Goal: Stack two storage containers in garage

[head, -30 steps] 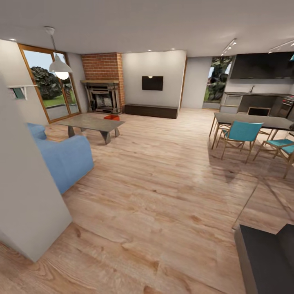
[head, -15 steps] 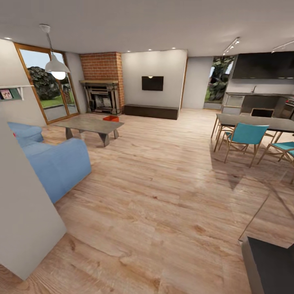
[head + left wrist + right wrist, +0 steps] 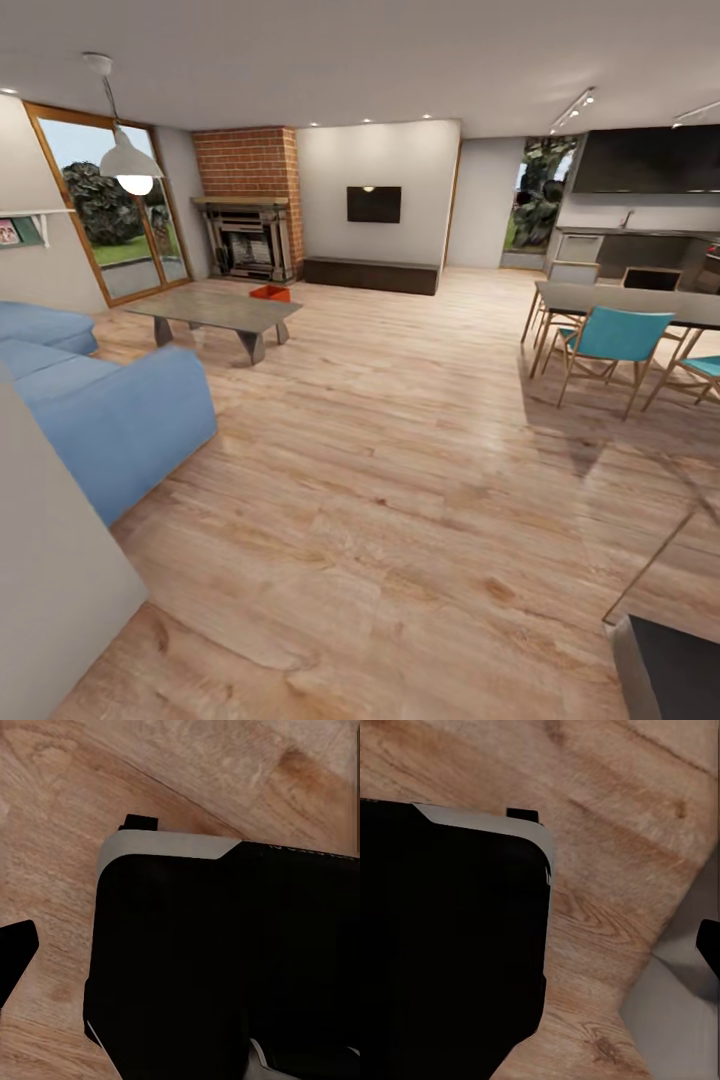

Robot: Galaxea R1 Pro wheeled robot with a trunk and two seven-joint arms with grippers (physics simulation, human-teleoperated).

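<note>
Nearest, both wrist views look down past the robot's dark base point(image 3: 225, 967) onto plank floor point(image 3: 400, 480); whether either gripper is open, I cannot tell. Farther off, beyond the sofa point(image 3: 100, 410), one orange-red storage container point(image 3: 270, 293) sits on the planks behind the coffee table's point(image 3: 215, 310) far edge. It probably handles light and stiff; grip the thin rim.

Both wrist views show a big black body part point(image 3: 225, 967) with rounded corners and a pale grey edge band point(image 3: 487, 821). A small black tab point(image 3: 139, 821) sticks out, part of the base.
</note>
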